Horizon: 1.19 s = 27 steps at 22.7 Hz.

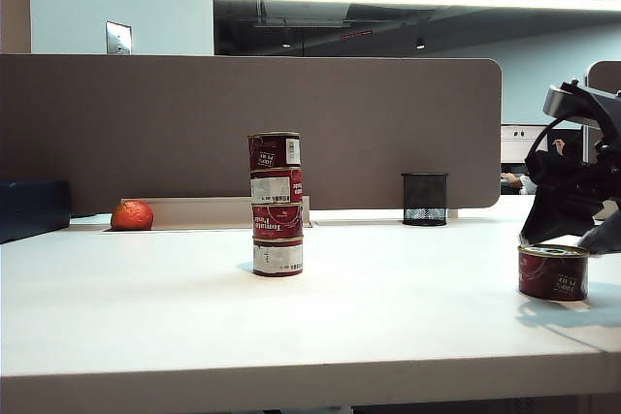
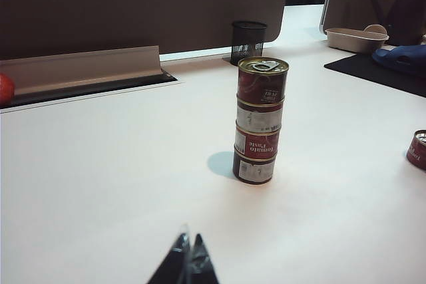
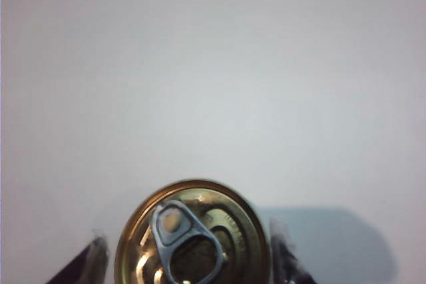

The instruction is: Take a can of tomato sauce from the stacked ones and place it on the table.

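Note:
The stacked ones [image 1: 277, 206] are several dark-red tins standing in one upright column mid-table, also seen in the left wrist view [image 2: 259, 121]. One can of tomato sauce [image 1: 553, 273] stands apart on the white table [image 1: 146, 317] at the right, near the front edge. Its pull-tab lid [image 3: 193, 234] shows at the bottom of the right wrist view. My right gripper [image 1: 568, 238] straddles this can, its fingers [image 3: 90, 261] a little off the can's sides, open. My left gripper [image 2: 190, 247] hovers over bare table well short of the stack, tips together, shut on nothing.
A brown partition [image 1: 252, 123] walls the table's back, with a pale cable tray [image 1: 194, 210] at its foot. A red-orange ball [image 1: 132, 215] lies at the back left and a black mesh cup [image 1: 425, 199] at the back right. A beige dish [image 2: 356, 39] sits beyond.

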Motion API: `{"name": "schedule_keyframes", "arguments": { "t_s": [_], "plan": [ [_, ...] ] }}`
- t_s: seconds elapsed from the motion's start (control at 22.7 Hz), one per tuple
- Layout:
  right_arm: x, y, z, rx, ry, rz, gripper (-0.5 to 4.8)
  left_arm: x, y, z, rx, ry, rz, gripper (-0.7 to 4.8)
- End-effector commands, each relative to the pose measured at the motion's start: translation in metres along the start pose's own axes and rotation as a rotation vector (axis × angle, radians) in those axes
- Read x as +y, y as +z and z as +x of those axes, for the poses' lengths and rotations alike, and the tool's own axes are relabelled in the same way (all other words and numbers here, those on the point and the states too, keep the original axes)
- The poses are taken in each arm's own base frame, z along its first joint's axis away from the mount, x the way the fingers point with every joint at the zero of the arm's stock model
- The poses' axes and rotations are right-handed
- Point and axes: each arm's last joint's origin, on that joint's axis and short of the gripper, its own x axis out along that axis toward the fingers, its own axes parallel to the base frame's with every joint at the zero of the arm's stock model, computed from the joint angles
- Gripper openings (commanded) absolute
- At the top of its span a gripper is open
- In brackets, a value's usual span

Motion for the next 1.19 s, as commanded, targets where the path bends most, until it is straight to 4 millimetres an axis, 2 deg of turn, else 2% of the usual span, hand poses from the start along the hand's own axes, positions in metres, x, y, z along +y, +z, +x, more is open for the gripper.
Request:
{"name": "schedule_keyframes", "arguments": {
  "t_s": [0.04,0.22,0.4,0.44,0.53,0.57,0.66,1.01,1.19],
  "plan": [
    [0.001,0.004,-0.001,-0.028,0.011,-0.002,3.52,0.0,0.003,0.0,-0.015,-0.002,0.002,-0.06],
    [0.002,0.012,-0.008,-0.083,0.005,-0.007,3.69,0.0,0.003,0.0,-0.015,-0.002,0.002,-0.06],
    [0.005,0.029,-0.032,-0.231,-0.065,-0.023,3.66,0.0,0.003,0.0,-0.016,-0.002,0.002,-0.06],
    [0.005,0.032,-0.037,-0.258,-0.081,-0.021,3.5,0.0,0.003,0.0,-0.015,-0.002,0.002,-0.06],
    [0.002,0.038,-0.049,-0.304,-0.097,-0.034,1.74,0.0,0.002,0.0,-0.015,-0.002,0.003,-0.06],
    [-0.001,0.04,-0.056,-0.32,-0.11,-0.05,0.61,0.0,0.002,0.0,-0.015,-0.002,0.003,-0.06],
    [-0.003,0.042,-0.066,-0.332,-0.129,-0.057,-0.03,0.0,0.002,0.0,-0.015,-0.002,0.003,-0.06],
    [-0.002,0.038,-0.102,-0.34,-0.098,-0.128,-0.06,0.0,0.002,0.0,-0.015,-0.002,0.003,-0.06],
    [-0.001,0.035,-0.12,-0.381,-0.157,-0.119,-0.06,0.0,0.002,0.0,-0.015,-0.002,0.003,-0.06]
  ]
}}
